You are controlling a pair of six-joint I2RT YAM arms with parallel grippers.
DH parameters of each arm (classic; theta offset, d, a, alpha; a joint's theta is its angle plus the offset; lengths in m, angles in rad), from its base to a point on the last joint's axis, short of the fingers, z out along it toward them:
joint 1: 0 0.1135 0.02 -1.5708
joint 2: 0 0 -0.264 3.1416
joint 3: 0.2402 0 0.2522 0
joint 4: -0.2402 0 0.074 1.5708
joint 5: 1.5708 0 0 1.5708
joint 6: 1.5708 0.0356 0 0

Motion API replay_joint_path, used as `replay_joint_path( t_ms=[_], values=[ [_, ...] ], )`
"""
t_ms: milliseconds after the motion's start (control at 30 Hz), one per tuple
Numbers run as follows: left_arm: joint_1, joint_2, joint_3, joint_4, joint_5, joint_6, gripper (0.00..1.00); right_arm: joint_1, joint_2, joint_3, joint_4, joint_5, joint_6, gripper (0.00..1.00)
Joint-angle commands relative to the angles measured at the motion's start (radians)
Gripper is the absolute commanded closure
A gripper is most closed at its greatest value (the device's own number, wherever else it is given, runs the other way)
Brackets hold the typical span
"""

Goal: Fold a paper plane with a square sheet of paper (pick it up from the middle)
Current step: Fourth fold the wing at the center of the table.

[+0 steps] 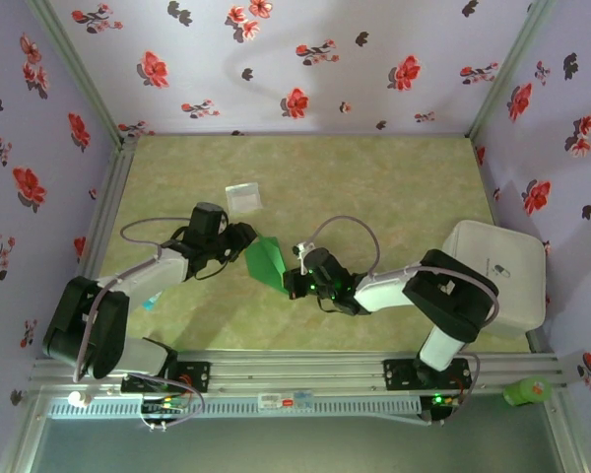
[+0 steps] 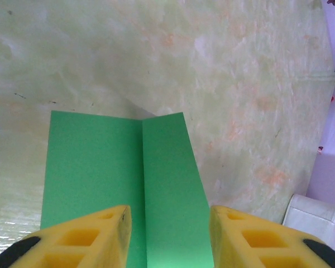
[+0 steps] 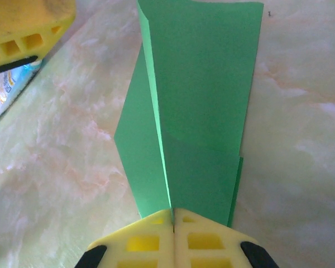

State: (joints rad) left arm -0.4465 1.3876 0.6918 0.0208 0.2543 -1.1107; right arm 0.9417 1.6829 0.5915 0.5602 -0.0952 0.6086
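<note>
Here the right gripper (image 3: 173, 216) pinches the creased square sheet of paper (image 3: 204, 84) at mid-desk (image 1: 394, 177); the left gripper (image 2: 170, 218) stands parted, fingers either side of the sheet's crease.

Overhead, plus close wrist views of sheet (image 1: 266, 258)

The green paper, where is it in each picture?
Top external: green paper lies just left of the picture's centre.
Left wrist: green paper in the lower middle, reaching the bottom edge.
Right wrist: green paper in the centre, from the top edge down.
Shared landmark: the marbled tabletop.
</note>
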Motion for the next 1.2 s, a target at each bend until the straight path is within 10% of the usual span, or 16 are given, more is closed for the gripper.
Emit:
replay_joint_path(
  t_ms=[0, 1167],
  values=[
    [0.009, -0.003, -0.001, -0.016, -0.006, 0.028, 0.58, -0.021, 0.027, -0.003, 0.056, -0.076, 0.058, 0.98],
    [0.011, 0.074, -0.030, 0.096, 0.103, 0.042, 0.71, -0.135, 0.225, 0.013, 0.317, -0.426, 0.347, 0.96]
  ],
)
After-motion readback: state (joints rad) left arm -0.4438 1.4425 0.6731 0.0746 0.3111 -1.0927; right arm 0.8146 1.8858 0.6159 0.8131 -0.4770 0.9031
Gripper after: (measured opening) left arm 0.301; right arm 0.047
